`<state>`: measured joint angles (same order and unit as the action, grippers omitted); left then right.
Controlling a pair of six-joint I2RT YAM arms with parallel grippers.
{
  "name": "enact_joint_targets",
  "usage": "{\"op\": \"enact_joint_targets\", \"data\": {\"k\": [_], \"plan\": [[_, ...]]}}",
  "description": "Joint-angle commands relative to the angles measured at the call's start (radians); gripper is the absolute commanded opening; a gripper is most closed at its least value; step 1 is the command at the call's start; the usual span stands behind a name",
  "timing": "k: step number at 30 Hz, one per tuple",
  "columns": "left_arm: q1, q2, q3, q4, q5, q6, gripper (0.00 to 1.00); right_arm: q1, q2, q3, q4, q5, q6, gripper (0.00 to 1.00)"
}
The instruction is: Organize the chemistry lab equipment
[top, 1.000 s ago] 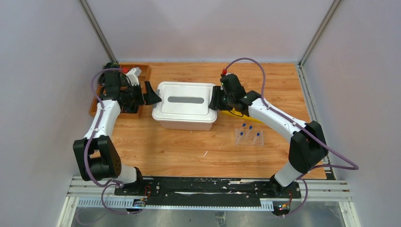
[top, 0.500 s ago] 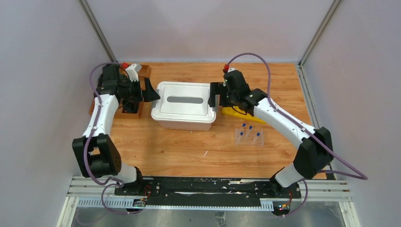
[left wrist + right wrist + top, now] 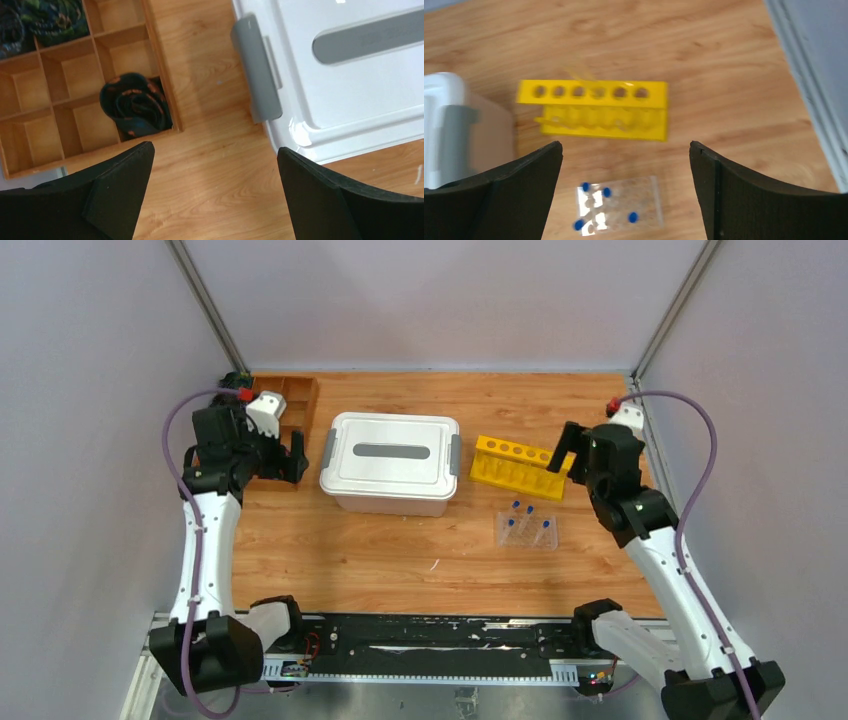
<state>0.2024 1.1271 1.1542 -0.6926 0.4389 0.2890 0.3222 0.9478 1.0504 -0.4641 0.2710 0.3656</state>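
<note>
A yellow holed rack (image 3: 515, 467) (image 3: 599, 110) stands right of a white lidded box (image 3: 388, 462). In front of the rack lies a clear vial tray (image 3: 527, 528) (image 3: 644, 200) holding several blue-capped vials (image 3: 633, 217). My right gripper (image 3: 566, 450) (image 3: 625, 145) hovers open above the rack and the vial tray, with nothing between its fingers. My left gripper (image 3: 295, 458) (image 3: 214, 149) hangs open over bare wood, between the box's grey left latch (image 3: 256, 75) and the wooden tray. It holds nothing.
A brown wooden compartment tray (image 3: 290, 400) (image 3: 75, 90) with dark parts (image 3: 135, 102) sits at the back left. The white box (image 3: 350, 75) fills the middle. A metal frame rail (image 3: 645, 430) runs along the table's right edge.
Both grippers have drawn away from the white box's side latches. The right one opened and swung right, uncovering the yellow rack. The left arm pulled back toward the wooden tray.
</note>
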Motion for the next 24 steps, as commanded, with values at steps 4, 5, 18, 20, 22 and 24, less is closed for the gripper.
{"op": "enact_joint_targets", "data": {"k": [4, 5, 18, 20, 22, 24], "plan": [[0.017, -0.141, -0.364, 0.377, -0.081, -0.004, 1.00, -0.069, -0.178, -0.361, 0.199, 0.452, -0.146, 1.00], [0.016, -0.146, -0.404, 0.421, -0.081, -0.015, 1.00, -0.074, -0.189, -0.396, 0.236, 0.485, -0.160, 1.00], [0.017, -0.066, -0.842, 1.144, 0.035, -0.193, 1.00, -0.167, -0.070, -0.761, 0.787, 0.569, -0.122, 1.00], [0.017, -0.043, -0.884, 1.253, 0.054, -0.193, 1.00, -0.172, -0.061, -0.816, 0.910, 0.540, -0.156, 1.00], [0.017, -0.005, -0.918, 1.376, 0.088, -0.203, 1.00, -0.180, -0.032, -0.849, 0.996, 0.488, -0.177, 1.00], [0.017, 0.025, -0.902, 1.397, 0.092, -0.210, 1.00, -0.184, 0.019, -0.857, 1.043, 0.459, -0.188, 1.00]]}}
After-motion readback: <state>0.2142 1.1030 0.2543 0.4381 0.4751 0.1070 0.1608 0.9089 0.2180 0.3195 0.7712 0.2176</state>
